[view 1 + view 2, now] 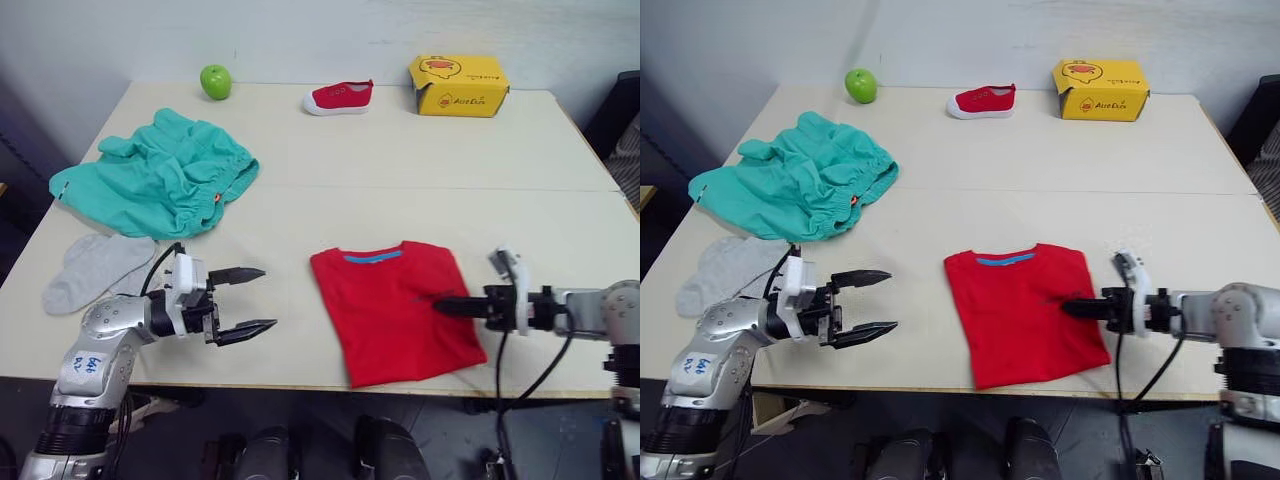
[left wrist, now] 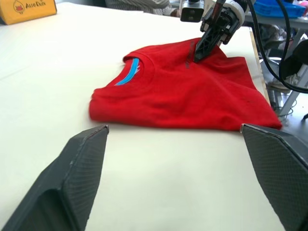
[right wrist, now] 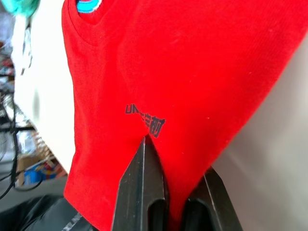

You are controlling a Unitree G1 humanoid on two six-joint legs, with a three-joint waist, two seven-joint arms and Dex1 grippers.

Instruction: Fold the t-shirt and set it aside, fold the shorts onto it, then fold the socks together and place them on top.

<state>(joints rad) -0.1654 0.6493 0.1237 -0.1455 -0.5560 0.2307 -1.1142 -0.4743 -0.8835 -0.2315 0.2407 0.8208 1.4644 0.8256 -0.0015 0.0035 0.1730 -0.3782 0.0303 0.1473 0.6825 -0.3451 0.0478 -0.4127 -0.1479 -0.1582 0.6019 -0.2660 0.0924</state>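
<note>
The folded t-shirt (image 1: 398, 307) is seen at lower centre of the head view, its right edge pinched by the closed right gripper (image 1: 445, 304). The left gripper (image 1: 248, 300) is held spread, lower left, well apart.

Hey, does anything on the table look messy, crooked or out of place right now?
The shorts lie bunched in a heap at the far left, and the socks sit loosely overlapped near them. The t-shirt is folded but slightly skewed to the table edge. Nothing spilled or damaged.
</note>
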